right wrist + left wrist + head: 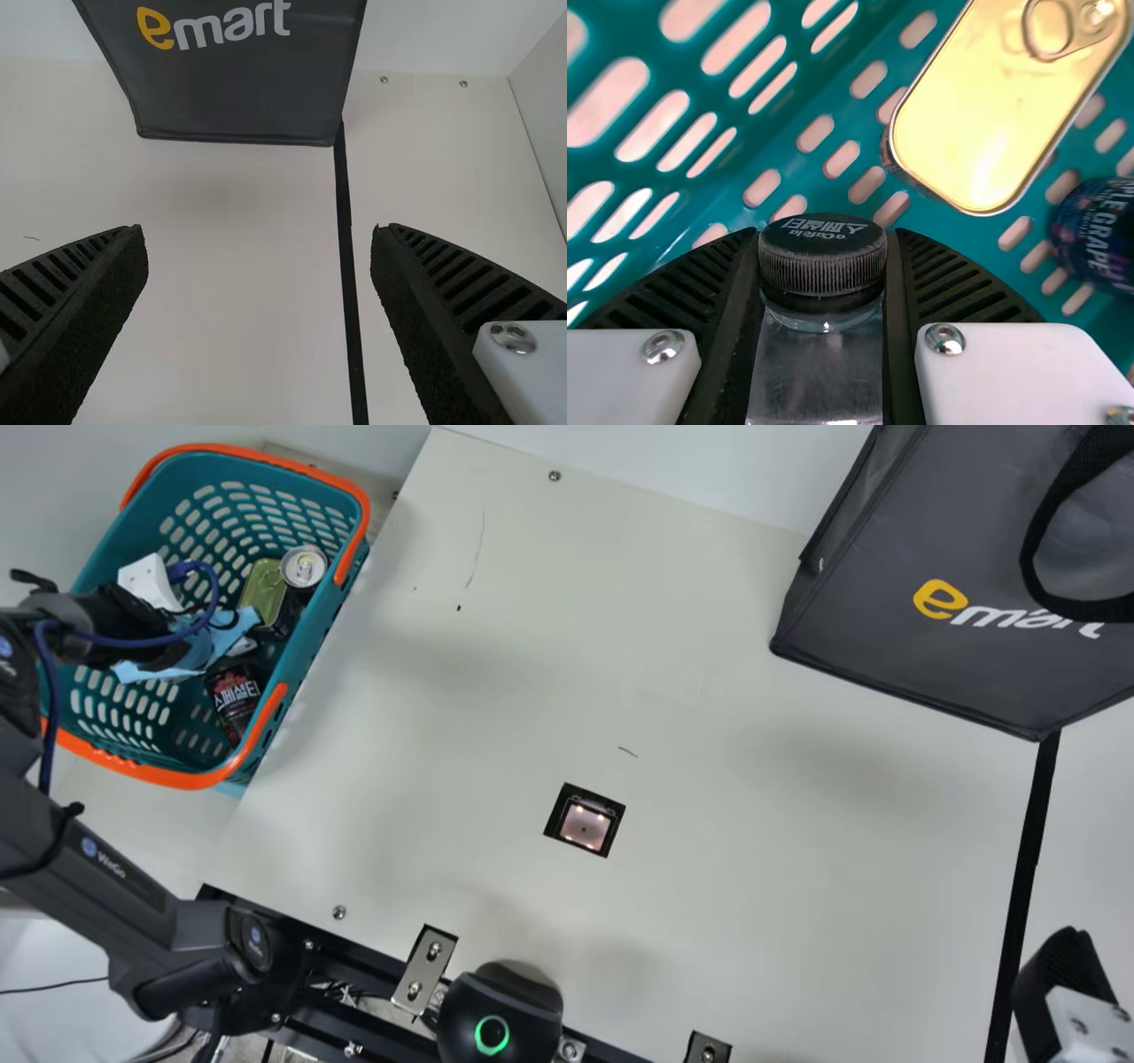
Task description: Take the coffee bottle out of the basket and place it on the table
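In the main view my left gripper (241, 645) is down inside the teal basket (197, 781) with the orange rim; the coffee bottle (235, 693), dark with a printed label, is beside it, within the basket. In the left wrist view my left gripper (823, 301) is shut on the coffee bottle (823, 257), its fingers against both sides just below the black ribbed cap. At the main view's lower right corner is my right gripper (1067, 1001). The right wrist view shows my right gripper (259, 243) open, nothing between its fingers.
A gold tin (264, 586) and a dark drink can (303, 567) stand in the basket near the bottle. The table (673, 646) lies right of the basket. A dark grey shopping bag (939, 655) stands at the far right, near a black strip. A small black square marks the table's middle.
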Controlling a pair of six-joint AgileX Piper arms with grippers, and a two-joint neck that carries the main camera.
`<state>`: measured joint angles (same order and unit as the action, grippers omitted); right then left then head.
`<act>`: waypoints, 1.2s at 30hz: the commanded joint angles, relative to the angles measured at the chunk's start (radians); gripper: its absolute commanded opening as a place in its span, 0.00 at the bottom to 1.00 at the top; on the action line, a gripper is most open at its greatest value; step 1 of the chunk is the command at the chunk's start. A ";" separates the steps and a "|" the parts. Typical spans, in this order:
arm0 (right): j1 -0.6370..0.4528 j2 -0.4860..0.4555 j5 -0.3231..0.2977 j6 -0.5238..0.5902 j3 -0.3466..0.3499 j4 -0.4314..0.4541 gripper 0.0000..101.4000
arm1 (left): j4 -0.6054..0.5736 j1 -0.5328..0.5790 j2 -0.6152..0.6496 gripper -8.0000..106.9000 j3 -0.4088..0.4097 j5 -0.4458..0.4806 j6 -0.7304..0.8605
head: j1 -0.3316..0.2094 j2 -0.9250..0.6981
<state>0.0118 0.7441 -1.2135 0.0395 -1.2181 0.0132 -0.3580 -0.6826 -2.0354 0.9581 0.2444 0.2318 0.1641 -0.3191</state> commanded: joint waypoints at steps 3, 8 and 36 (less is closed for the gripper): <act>0.000 0.000 0.000 0.000 0.000 0.000 0.90 | 0.011 -0.004 0.033 0.16 -0.002 0.016 -0.001 | -0.026 -0.002; 0.000 0.000 0.000 0.000 0.000 0.000 0.90 | 0.022 -0.006 0.076 0.16 -0.005 0.036 0.002 | -0.026 -0.002; 0.000 0.000 0.000 0.000 0.000 0.000 0.90 | 0.028 -0.002 0.327 0.16 -0.017 0.164 0.038 | -0.026 -0.002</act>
<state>0.0118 0.7441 -1.2135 0.0395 -1.2181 0.0132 -0.3315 -0.6822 -1.7159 0.9414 0.4056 0.2705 0.1641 -0.3191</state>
